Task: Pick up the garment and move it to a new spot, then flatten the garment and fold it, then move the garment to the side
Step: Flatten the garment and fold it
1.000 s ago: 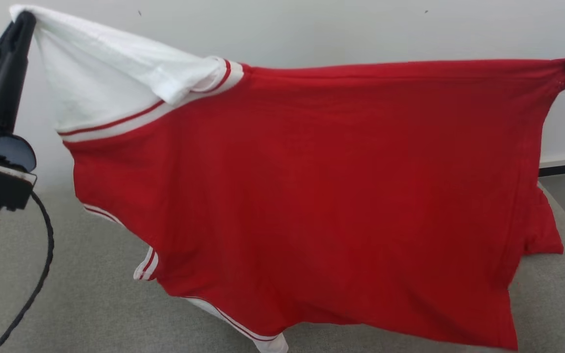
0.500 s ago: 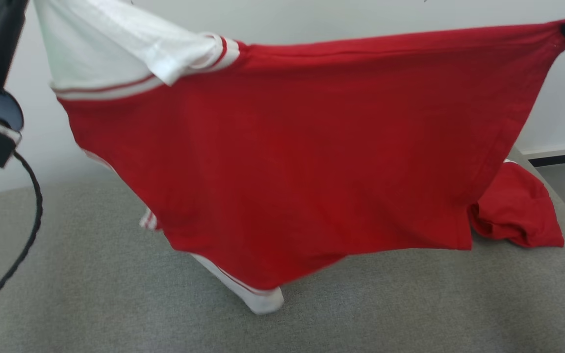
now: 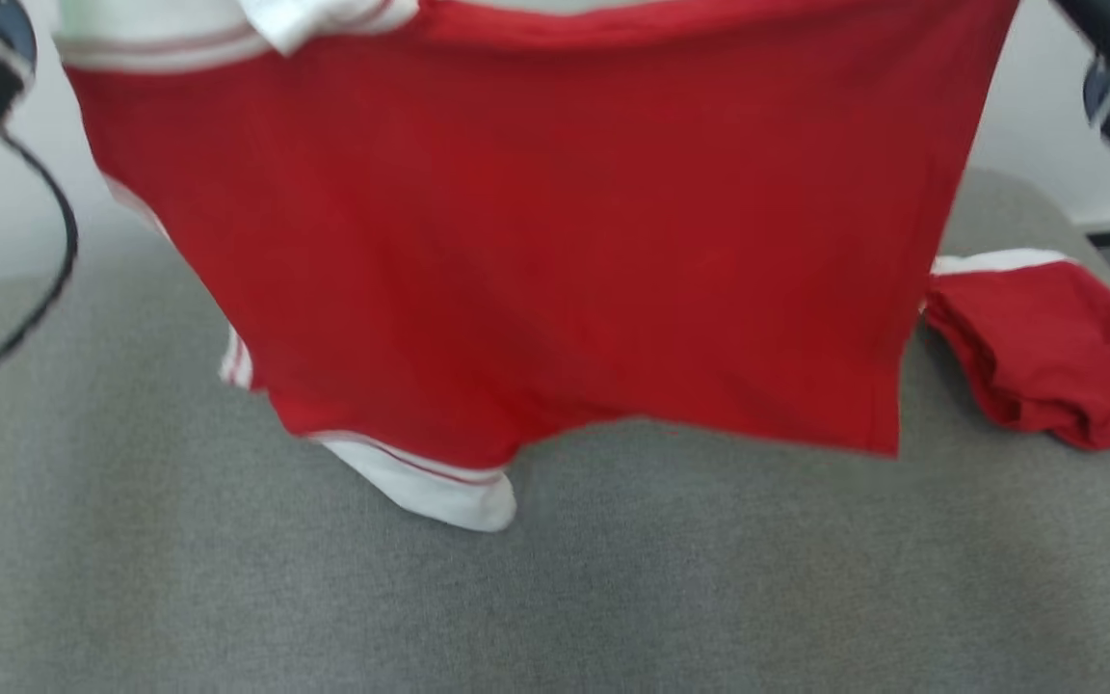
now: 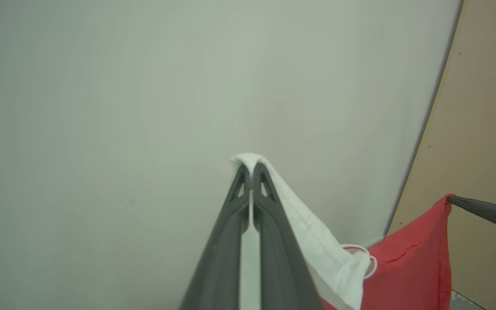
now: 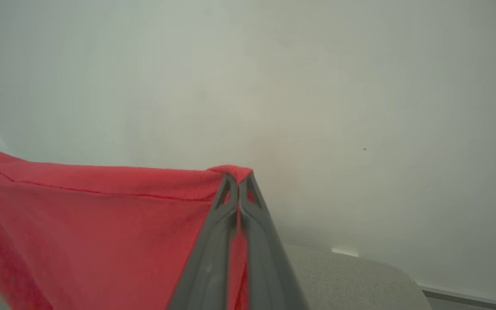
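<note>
Step in hand, as I judged it: the first one, pick up & move. The garment (image 3: 555, 241), red w/ white trim, hung in the air as a wide sheet, stretched btwn both arms above the grey surface (image 3: 613, 598). The left gripper (image 4: 250, 172) had its fingers pressed together on a white corner of the cloth, top left. The right gripper (image 5: 238, 178) was likewise pinched on a red corner, top right. The top edge ran taut & roughly level btwn them.

The lower hem hung clear of the surface on the right. On the left a white sleeve (image 3: 439, 487) drooped lowest, and I couldn't tell whether it touched. A second red cloth (image 3: 1046, 357) lay bunched on the surface at the right, just beside the hanging edge.

Next move, prob.: lower both arms together so the hem lands first, then lay the rest down flat w/o bunching. That called for equal tension, no early release, & a landing spot away from the second red cloth.
</note>
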Controlling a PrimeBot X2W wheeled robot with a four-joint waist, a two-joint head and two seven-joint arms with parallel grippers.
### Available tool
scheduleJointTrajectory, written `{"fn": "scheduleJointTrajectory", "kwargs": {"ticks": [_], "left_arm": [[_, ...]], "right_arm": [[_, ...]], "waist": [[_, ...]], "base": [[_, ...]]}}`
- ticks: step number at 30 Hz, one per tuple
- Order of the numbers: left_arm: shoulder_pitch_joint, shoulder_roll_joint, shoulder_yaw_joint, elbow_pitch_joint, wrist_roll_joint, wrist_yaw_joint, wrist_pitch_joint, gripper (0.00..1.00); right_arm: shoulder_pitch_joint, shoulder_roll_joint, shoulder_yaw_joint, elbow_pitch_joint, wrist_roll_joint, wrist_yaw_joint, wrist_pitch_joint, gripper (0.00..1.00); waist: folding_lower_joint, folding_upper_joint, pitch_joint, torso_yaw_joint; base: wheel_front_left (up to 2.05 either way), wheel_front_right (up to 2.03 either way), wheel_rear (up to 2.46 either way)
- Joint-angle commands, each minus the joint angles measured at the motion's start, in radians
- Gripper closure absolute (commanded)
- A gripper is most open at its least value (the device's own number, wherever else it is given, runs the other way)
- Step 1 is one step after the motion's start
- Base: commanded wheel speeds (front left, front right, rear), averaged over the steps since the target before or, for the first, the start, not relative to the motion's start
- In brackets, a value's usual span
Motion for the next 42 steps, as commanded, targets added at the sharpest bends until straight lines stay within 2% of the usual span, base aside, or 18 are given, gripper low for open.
{"fn": "scheduleJointTrajectory", "kwargs": {"ticks": [1, 3, 6, 12, 14, 16, 19, 21, 26, 30, 37, 42], "left_arm": [[-0.071, -0.015, -0.018, 0.048, 0.031, -0.019, -0.014, 1.00], [-0.168, -0.042, -0.041, 0.133, 0.068, -0.039, -0.045, 1.00], [-0.306, -0.067, -0.073, 0.249, 0.143, -0.059, -0.133, 1.00], [-0.547, -0.086, -0.129, 0.450, 0.321, -0.071, -0.455, 1.00], [-0.613, -0.097, -0.151, 0.496, 0.366, -0.073, -0.544, 1.00], [-0.670, -0.105, -0.178, 0.508, 0.384, -0.073, -0.582, 1.00], [-0.709, -0.093, -0.194, 0.485, 0.405, -0.072, -0.596, 1.00], [-0.722, -0.084, -0.151, 0.410, 0.406, -0.073, -0.599, 1.00], [-0.565, -0.063, -0.101, 0.264, 0.353, -0.073, -0.598, 1.00], [-0.348, 0.015, -0.144, 0.111, 0.252, -0.073, -0.599, 1.00], [0.013, 0.124, -0.130, -0.095, 0.121, -0.073, -0.599, 1.00], [0.301, 0.159, -0.094, -0.201, 0.073, -0.073, -0.599, 1.00]], "right_arm": [[-0.068, 0.030, 0.010, 0.041, -0.032, 0.000, 0.004, 1.00], [-0.159, 0.087, 0.016, 0.125, -0.079, 0.000, -0.012, 1.00], [-0.292, 0.187, 0.008, 0.278, -0.173, 0.000, -0.102, 1.00], [-0.500, 0.370, -0.027, 0.557, -0.361, 0.000, -0.423, 1.00], [-0.557, 0.400, -0.044, 0.638, -0.418, 0.000, -0.529, 1.00], [-0.597, 0.431, -0.054, 0.702, -0.451, 0.000, -0.597, 1.00], [-0.626, 0.442, -0.057, 0.748, -0.480, 0.000, -0.636, 1.00], [-0.641, 0.452, -0.067, 0.775, -0.492, 0.000, -0.656, 1.00], [-0.580, 0.457, -0.053, 0.820, -0.493, 0.000, -0.672, 1.00], [-0.479, 0.430, -0.024, 0.791, -0.459, 0.000, -0.673, 1.00], [-0.277, 0.334, 0.041, 0.665, -0.372, 0.000, -0.672, 1.00], [-0.112, 0.253, 0.130, 0.574, -0.270, 0.000, -0.669, 1.00]], "waist": [[-0.0001, -0.0001, 0.142, 0.027], [-0.0001, -0.0001, 0.219, 0.029], [-0.0001, -0.0001, 0.326, 0.017], [-0.0001, -0.0001, 0.468, -0.037], [-0.0001, -0.0001, 0.498, -0.039], [-0.0001, -0.0001, 0.536, -0.035], [-0.0001, -0.0001, 0.574, -0.026], [-0.0001, -0.0001, 0.620, -0.018], [-0.0001, -0.0001, 0.674, 0.007], [-0.0001, -0.0001, 0.661, 0.037], [-0.0001, -0.0001, 0.578, 0.076], [-0.0001, -0.0001, 0.488, 0.081]], "base": [[0.00, 0.00, 0.00], [0.00, 0.00, 0.00], [0.00, 0.00, 0.00], [0.00, 0.00, 0.00], [0.00, 0.00, 0.00], [0.00, 0.00, 0.00], [0.00, 0.00, 0.00], [0.00, 0.00, 0.00], [0.00, 0.00, 0.00], [0.00, 0.00, 0.00], [0.00, 0.00, 0.00], [0.00, 0.00, 0.00]]}}
